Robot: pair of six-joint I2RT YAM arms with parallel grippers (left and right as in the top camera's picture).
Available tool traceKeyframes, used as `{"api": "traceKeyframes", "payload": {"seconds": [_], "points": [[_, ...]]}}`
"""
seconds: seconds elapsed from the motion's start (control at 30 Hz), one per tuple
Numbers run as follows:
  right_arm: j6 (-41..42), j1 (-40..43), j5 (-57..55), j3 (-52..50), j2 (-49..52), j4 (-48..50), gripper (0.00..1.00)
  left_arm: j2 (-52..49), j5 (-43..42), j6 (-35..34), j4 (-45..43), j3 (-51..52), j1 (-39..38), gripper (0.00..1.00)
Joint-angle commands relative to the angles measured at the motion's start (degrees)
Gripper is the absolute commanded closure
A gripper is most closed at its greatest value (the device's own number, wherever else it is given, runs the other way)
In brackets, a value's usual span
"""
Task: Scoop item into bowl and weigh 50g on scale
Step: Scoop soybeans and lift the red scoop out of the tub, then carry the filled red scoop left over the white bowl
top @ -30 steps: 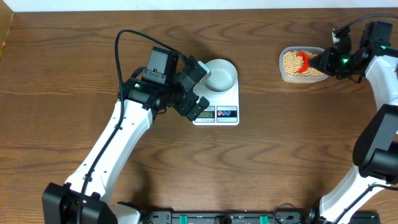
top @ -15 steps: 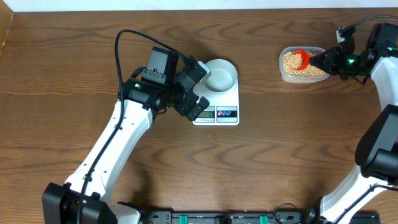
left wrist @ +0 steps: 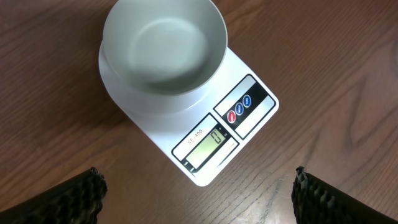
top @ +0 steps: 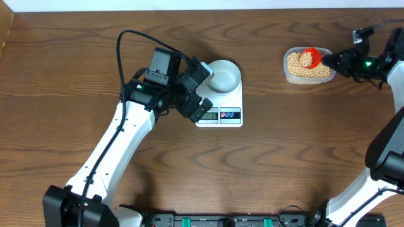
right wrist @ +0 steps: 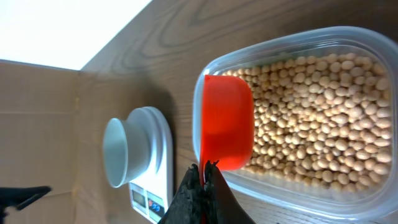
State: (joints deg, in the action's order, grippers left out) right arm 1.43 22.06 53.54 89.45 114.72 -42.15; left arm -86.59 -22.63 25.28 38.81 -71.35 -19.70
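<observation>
Showing the scooping stage; nothing is weighed yet.

Overhead: the bowl sits empty on the 12 o'clock end of the scale. The beans lie in the tub at 2 o'clock. The right gripper, clenched on the scoop handle, reaches in from 3 o'clock. The left gripper hovers at the scale's 9 o'clock.

Left wrist: the fingers are spread wide, grasping nothing.

Right wrist: the scoop is held just above the beans; its load is unclear.
</observation>
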Motion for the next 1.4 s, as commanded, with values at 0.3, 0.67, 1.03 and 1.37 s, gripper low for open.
{"api": "traceKeyframes", "payload": {"seconds": [0.3,0.67,1.03,1.37], "points": [[-1.31,0.87,8.5,-0.39,0.7,-0.09,0.99,-0.22,-0.92,-0.74,0.15,-0.11,0.02,0.02],[-1.27,0.59,12.87,-0.39,0.68,-0.07,0.99,-0.22,-0.92,-0.74,0.15,-0.11,0.02,0.02],[-1.01,-3.5,13.75,-0.39,0.68,0.15,0.98,-0.22,-0.92,-0.74,0.15,-0.11,0.02,0.02],[-0.61,-9.88,13.73,-0.37,0.68,1.14,0.98,-0.22,-0.92,-0.74,0.15,-0.11,0.02,0.02]]}}
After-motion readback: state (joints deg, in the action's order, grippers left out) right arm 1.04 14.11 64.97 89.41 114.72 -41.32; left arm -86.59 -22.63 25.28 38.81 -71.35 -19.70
